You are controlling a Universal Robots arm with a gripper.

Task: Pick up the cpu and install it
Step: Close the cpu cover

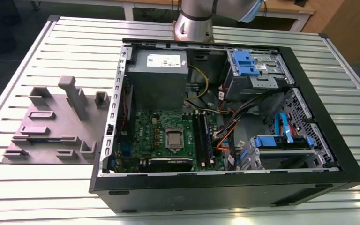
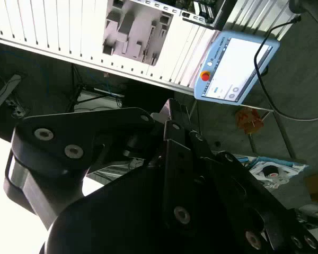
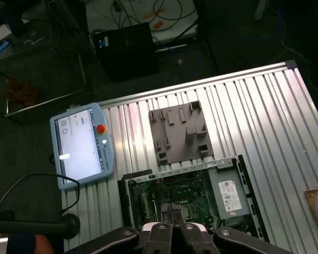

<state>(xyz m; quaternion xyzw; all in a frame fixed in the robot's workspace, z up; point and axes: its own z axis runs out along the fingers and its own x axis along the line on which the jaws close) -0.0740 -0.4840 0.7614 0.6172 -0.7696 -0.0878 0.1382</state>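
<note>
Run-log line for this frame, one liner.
gripper: high above open case | cpu: flat in socket on green board | grey fixture tray: beside case, exterior view's left

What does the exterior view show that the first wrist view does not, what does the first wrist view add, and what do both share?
Exterior view: blue drive brackets, a blue cable, and a silvery square, seemingly the cpu, lying in the board's socket frame.

First wrist view: the claw, a pendant with a red button, and a black box on the floor.

Both: the slatted table, the grey fixture plate, the open computer case, its green board and the grey power box.
</note>
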